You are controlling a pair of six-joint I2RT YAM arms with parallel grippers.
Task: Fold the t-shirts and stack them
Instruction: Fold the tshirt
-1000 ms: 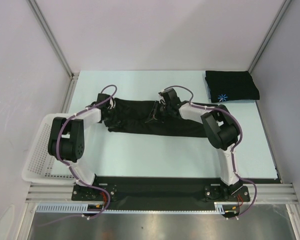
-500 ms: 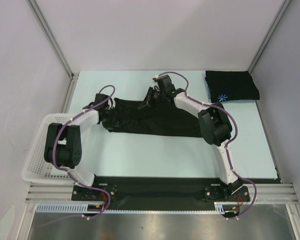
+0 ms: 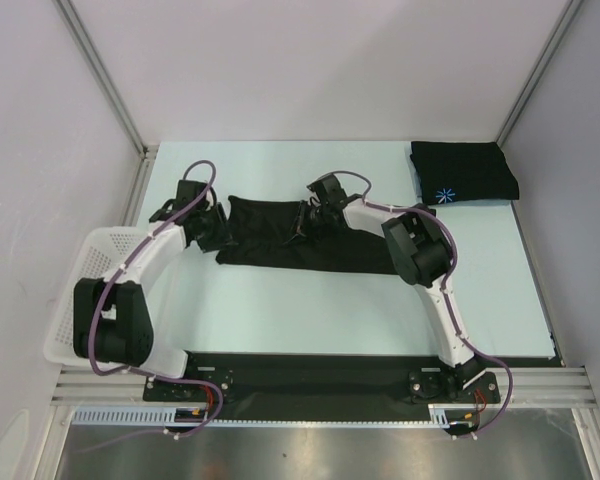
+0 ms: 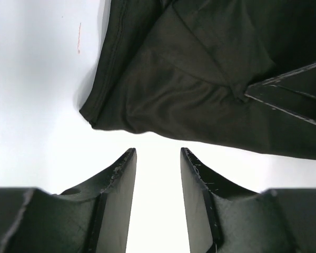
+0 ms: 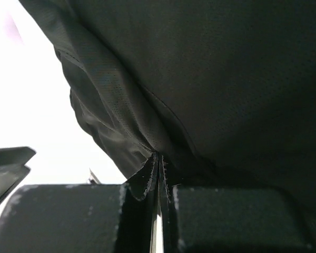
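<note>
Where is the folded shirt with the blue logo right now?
In the top view, the folded shirt lies at the table's far right corner, apart from the unfolded shirt at centre.

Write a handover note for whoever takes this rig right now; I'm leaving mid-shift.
Left gripper: open and empty, fingertips just off the left end of the loose black t-shirt, over bare table.
Right gripper: shut on a pinch of that shirt's fabric.
Things: the loose shirt lies as a long band mid-table. The folded t-shirt with the blue starburst logo sits at the far right corner. The white mesh basket is at the left edge.
Done: one shirt folded.
Left: finish folding the loose shirt, then stack it on the folded one.
</note>
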